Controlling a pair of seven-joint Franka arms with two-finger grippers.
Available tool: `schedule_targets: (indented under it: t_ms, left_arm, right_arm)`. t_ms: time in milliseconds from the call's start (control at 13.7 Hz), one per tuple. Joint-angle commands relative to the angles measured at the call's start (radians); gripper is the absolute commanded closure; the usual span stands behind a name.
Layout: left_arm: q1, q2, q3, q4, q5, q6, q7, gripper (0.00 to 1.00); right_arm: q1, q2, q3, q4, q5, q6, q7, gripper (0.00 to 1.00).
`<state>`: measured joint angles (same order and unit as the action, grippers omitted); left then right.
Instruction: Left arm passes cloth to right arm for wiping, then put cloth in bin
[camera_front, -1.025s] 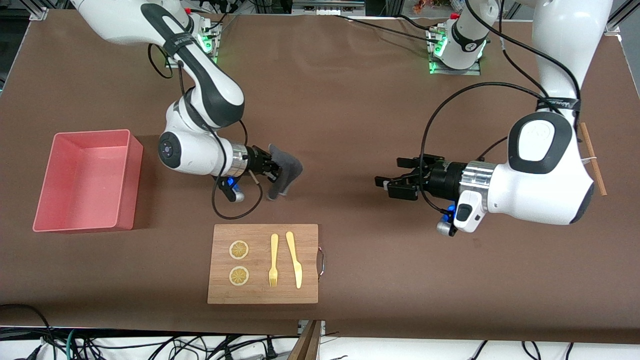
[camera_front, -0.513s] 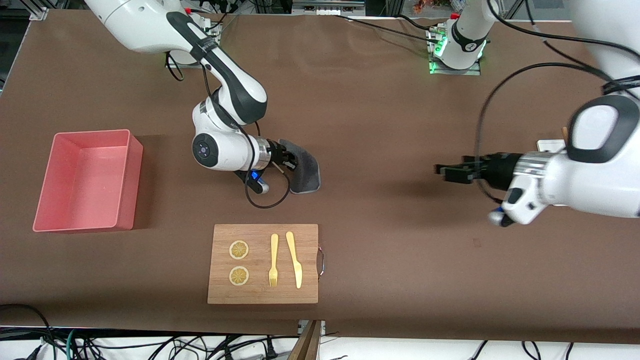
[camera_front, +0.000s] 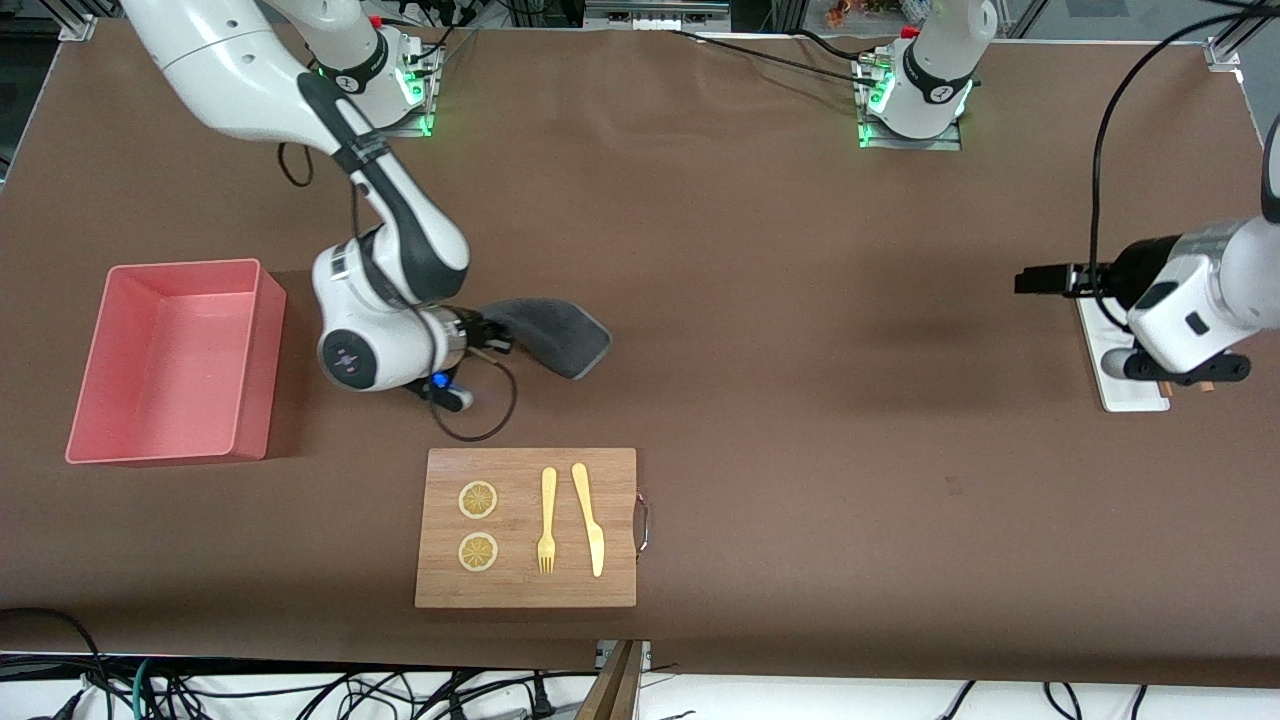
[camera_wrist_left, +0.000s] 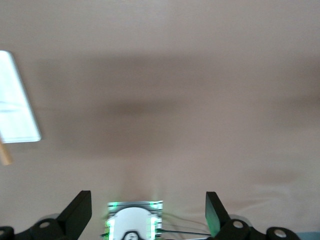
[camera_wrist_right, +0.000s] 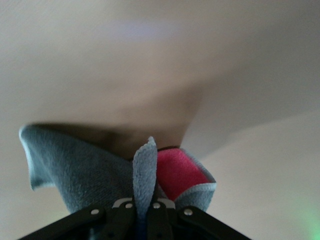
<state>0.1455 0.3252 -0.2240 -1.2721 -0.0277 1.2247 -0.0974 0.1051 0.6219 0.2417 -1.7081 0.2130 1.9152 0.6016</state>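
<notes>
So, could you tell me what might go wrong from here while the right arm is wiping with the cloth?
1. The right gripper pinches the cloth only at one edge, so dragging could pull it free.
2. The cloth trails loosely toward the cutting board; a wide sweep might disturb the fork and knife.
3. The bin stands beside the right arm's wrist, which could knock it.

No legible txt, labels, brands or nos. on anything here.

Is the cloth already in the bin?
No, the cloth is clamped in the right gripper over the bare table, while the bin toward the right arm's end holds nothing.
</notes>
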Motion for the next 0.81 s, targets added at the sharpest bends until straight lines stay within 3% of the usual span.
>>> schedule_targets:
  t_ms: [0, 146, 220, 513, 732]
  left_arm:
    - [0.002, -0.271, 0.0, -0.343, 0.048, 0.17, 0.041, 0.0]
    - [0.003, -0.386, 0.0, -0.519, 0.048, 0.289, 0.041, 0.0]
    - [0.003, -0.399, 0.002, -0.545, 0.048, 0.323, 0.041, 0.0]
    - [0.002, -0.329, 0.005, -0.434, 0.094, 0.354, 0.042, 0.0]
    - [0.002, -0.258, 0.012, -0.333, 0.094, 0.349, 0.039, 0.0]
  right_arm:
    - [-0.005, -0.033, -0.083, 0.011, -0.02, -0.076, -0.164, 1.0]
    - [-0.019, -0.054, -0.131, 0.027, -0.041, -0.122, -0.267, 1.0]
    - [-0.019, -0.056, -0.149, 0.054, -0.091, -0.163, -0.302, 1.0]
    - [-0.028, -0.057, -0.159, 0.111, -0.262, -0.22, -0.385, 1.0]
    - [-0.027, -0.05, -0.128, 0.111, -0.245, -0.165, -0.318, 1.0]
